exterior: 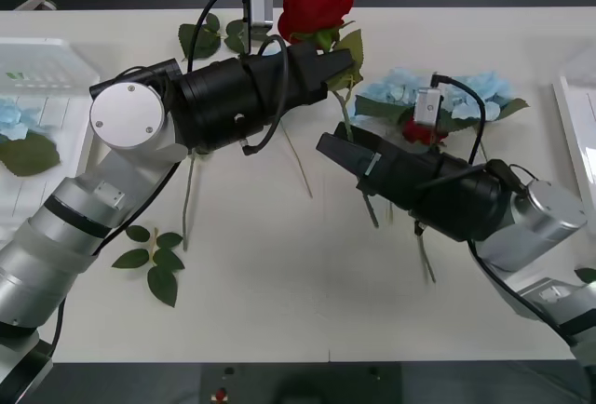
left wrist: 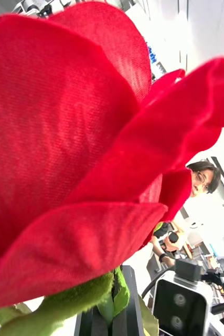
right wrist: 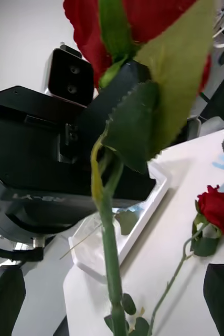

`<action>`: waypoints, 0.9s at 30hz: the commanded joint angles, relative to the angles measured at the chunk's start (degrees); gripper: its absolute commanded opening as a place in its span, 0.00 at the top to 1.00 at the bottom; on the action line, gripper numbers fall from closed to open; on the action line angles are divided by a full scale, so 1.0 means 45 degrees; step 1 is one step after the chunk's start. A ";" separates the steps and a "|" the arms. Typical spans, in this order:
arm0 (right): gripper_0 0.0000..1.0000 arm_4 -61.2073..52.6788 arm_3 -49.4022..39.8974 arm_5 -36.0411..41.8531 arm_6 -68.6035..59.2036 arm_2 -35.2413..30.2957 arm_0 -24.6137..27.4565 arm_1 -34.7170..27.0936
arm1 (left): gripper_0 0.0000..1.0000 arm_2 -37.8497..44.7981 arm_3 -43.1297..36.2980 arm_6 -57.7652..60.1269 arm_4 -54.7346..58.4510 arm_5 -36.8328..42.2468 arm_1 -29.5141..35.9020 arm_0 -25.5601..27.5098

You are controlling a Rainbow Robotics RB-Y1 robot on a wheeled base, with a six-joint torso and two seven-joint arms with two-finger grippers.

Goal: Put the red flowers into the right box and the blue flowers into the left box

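White and wide, the surface (exterior: 279, 274) carries flowers scattered across its middle and a box at each end. My left hand (exterior: 337, 66) grips a deep red fabric rose (exterior: 315, 2) just under the bloom, holding it upright above the surface so its long green stem (right wrist: 110, 252) hangs free. My right hand (exterior: 328, 146) sits close below, by that stem; I cannot tell whether it is open or closed. I judge this a handover, since the red flowers belong in the shallow white tray (exterior: 570, 120) on my right. Pale blue fluffy flower clusters (exterior: 466, 92) and another red rose (exterior: 421, 132) lie just beyond my right gripper. One blue cluster (exterior: 11, 117) already rests in the translucent ribbed bin (exterior: 47, 60) on the left.
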 commanded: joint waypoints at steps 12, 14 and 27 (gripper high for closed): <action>1.00 0.0130 0.0188 -0.0289 -0.0090 0.0215 -0.0460 0.0186 | 1.00 0.0108 -0.0168 0.0378 -0.0056 -0.0058 -0.0231 -0.0518; 1.00 0.0130 0.0188 -0.0328 -0.0090 0.0215 -0.0480 0.0186 | 1.00 0.0108 -0.0168 0.0378 -0.0056 -0.0058 -0.0231 -0.0518; 1.00 0.0130 0.0188 -0.0524 -0.0090 0.0215 -0.0480 0.0049 | 0.00 0.0108 -0.0188 0.0397 0.0628 0.0352 0.0570 -0.0127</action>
